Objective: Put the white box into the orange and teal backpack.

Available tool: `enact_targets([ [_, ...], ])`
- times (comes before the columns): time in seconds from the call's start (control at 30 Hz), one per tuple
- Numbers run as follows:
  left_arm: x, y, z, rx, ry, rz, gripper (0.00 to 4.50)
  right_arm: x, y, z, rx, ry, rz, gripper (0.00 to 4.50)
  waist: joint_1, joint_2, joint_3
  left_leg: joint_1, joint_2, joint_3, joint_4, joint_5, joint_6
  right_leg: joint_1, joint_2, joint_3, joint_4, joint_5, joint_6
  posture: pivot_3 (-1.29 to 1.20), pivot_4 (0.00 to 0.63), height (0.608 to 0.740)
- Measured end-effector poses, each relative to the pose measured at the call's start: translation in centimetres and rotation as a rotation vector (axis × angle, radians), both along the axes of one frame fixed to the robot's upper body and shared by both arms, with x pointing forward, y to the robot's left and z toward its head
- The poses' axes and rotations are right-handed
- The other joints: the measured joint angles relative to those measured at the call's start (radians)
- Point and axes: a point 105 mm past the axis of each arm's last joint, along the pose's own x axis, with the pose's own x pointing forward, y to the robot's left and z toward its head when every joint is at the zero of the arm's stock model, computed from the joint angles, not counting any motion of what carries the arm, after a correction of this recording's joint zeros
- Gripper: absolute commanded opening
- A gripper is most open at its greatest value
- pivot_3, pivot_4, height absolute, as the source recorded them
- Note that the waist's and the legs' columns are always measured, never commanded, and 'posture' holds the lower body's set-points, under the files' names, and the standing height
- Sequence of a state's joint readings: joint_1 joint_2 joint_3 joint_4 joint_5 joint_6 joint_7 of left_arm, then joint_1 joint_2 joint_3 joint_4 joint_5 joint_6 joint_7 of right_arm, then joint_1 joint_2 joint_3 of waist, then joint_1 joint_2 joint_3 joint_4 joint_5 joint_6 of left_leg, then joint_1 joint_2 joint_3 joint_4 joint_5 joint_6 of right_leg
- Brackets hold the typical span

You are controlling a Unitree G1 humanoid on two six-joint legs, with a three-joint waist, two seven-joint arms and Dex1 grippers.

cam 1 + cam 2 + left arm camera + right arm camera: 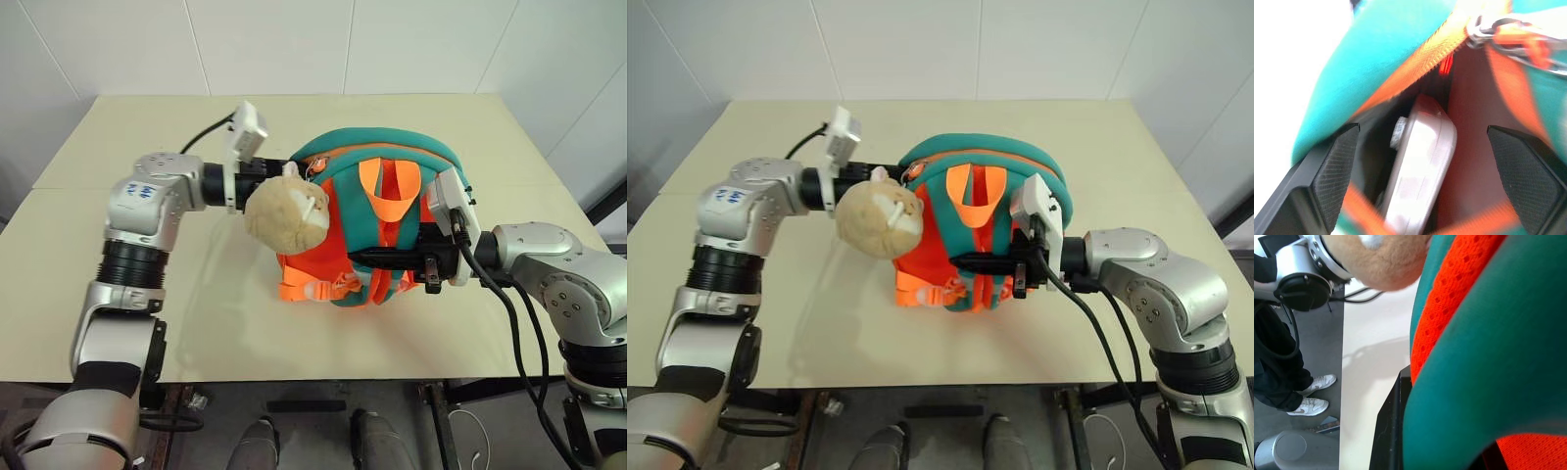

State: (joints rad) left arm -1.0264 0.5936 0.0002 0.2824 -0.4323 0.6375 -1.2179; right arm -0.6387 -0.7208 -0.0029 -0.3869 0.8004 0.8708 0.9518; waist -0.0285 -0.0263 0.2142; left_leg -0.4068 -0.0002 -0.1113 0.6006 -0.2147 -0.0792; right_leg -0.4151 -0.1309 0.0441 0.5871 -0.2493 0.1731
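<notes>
as i look down from my head, the orange and teal backpack [377, 220] sits mid-tabletop, my right fingers [392, 258] pinched shut on its strap. in my left wrist view, my left fingers [1422, 181] gape wide, empty; the white box [1422, 169] lies lengthwise straight ahead, inside the backpack.

backpack [377, 230] mid-table [490, 323], box [1422, 169] down inside it, plush toy [286, 213] on its left side, left gripper [1422, 161] at the opening, right gripper [392, 260] on its right
</notes>
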Motion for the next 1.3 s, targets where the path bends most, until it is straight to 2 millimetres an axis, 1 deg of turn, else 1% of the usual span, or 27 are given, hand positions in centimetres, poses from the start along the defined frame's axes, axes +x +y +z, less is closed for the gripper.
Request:
enact_targets([
  [0.1,-0.8,2.3,-0.3,0.017,-0.02,0.018,4.46,0.0,0.0,-0.1,-0.002,0.002,0.0,0.0,0.0,0.0,0.0,0.0,0.0,0.0,-0.001,0.0,0.0,0.0,0.0,0.0,0.0,0.0,0.0,0.0,0.15,0.74],
  [0.27,-1.8,3.9,-2.2,0.06,-0.023,0.035,4.46,0.0,0.2,-0.2,0.0,0.005,0.006,0.0,0.002,0.0,0.0,0.0,0.0,0.0,-0.001,0.0,0.0,0.0,0.0,0.0,0.0,0.0,-0.001,0.0,0.15,0.74],
  [0.33,-2.2,4.2,-1.7,0.041,-0.043,0.041,4.46,0.0,0.2,-0.2,-0.001,0.005,0.004,0.0,0.002,0.0,0.0,0.0,0.0,0.0,-0.001,0.0,0.0,0.0,0.0,0.0,0.0,0.0,-0.001,0.0,0.15,0.74],
  [0.47,-4.4,4.3,0.4,-0.061,-0.088,0.002,4.46,0.0,0.2,-0.2,0.0,0.005,0.004,0.0,0.001,0.0,0.0,0.0,0.0,0.0,-0.001,0.0,0.0,0.0,0.0,0.0,0.0,0.0,-0.001,0.0,0.15,0.74],
  [0.5,-4.8,4.3,0.5,-0.068,-0.084,-0.008,4.46,0.0,0.3,-0.2,0.0,0.005,0.004,0.0,0.001,0.0,0.0,0.0,0.0,0.0,-0.001,0.0,0.0,0.0,0.0,0.0,0.0,0.0,-0.001,0.0,0.15,0.74],
  [0.53,-5.5,4.6,0.2,-0.053,-0.067,-0.01,4.46,0.0,0.3,-0.3,0.0,0.005,0.005,0.0,-0.003,0.0,0.0,0.001,0.0,0.0,-0.001,0.0,0.0,0.0,0.0,0.0,0.0,0.0,-0.001,0.0,0.15,0.74],
  [0.6,-6.1,4.8,-0.4,-0.051,-0.035,-0.014,4.46,0.1,0.3,-0.3,-0.002,0.007,0.003,0.0,-0.003,0.0,0.0,0.001,0.001,0.0,-0.001,0.0,0.0,0.0,0.0,0.0,0.001,-0.001,-0.001,0.0,0.15,0.74],
  [0.67,-6.5,4.7,-0.6,-0.053,-0.021,-0.021,4.46,0.1,0.2,-0.3,-0.005,0.005,0.0,0.0,-0.001,0.0,0.0,0.001,0.001,0.0,-0.001,0.0,0.0,0.0,0.0,0.0,0.001,-0.001,-0.001,0.0,0.15,0.74],
  [0.73,-6.9,4.2,-0.3,-0.05,-0.037,-0.023,4.46,0.1,0.3,-0.5,-0.01,0.006,0.001,0.0,0.002,0.0,0.0,0.001,0.001,0.0,0.0,0.0,0.0,0.001,0.0,0.0,0.0,-0.001,-0.001,0.0,0.15,0.74],
  [0.83,-7.3,3.5,-0.3,-0.043,-0.043,-0.014,4.46,0.2,0.4,-0.6,-0.009,0.008,0.007,0.0,0.001,0.0,0.0,0.001,0.0,0.0,0.0,0.0,0.0,0.002,0.0,0.0,-0.001,0.0,-0.001,0.0,0.15,0.74],
  [1.03,-7.8,1.5,-0.8,-0.044,-0.027,-0.039,4.46,0.4,0.5,-0.7,-0.008,0.013,0.009,0.0,0.0,0.0,0.0,0.001,0.0,0.0,0.0,0.0,0.0,0.002,0.0,0.0,0.0,0.0,-0.001,0.0,0.15,0.74],
  [1.2,-8.2,1.0,-0.7,-0.048,0.005,-0.051,4.46,0.4,0.5,-0.7,-0.008,0.013,0.008,0.0,0.0,0.0,0.0,0.001,0.0,0.0,0.0,0.0,0.0,0.001,0.0,0.0,0.0,-0.001,-0.001,0.0,0.15,0.74],
  [1.3,-8.1,1.0,-1.2,-0.005,0.025,-0.04,3.88,0.4,0.5,-0.7,-0.008,0.013,0.007,0.0,0.001,0.0,0.0,0.002,0.0,0.0,0.0,0.0,0.0,0.002,0.0,0.0,0.0,-0.001,-0.001,0.0,0.15,0.74],
])
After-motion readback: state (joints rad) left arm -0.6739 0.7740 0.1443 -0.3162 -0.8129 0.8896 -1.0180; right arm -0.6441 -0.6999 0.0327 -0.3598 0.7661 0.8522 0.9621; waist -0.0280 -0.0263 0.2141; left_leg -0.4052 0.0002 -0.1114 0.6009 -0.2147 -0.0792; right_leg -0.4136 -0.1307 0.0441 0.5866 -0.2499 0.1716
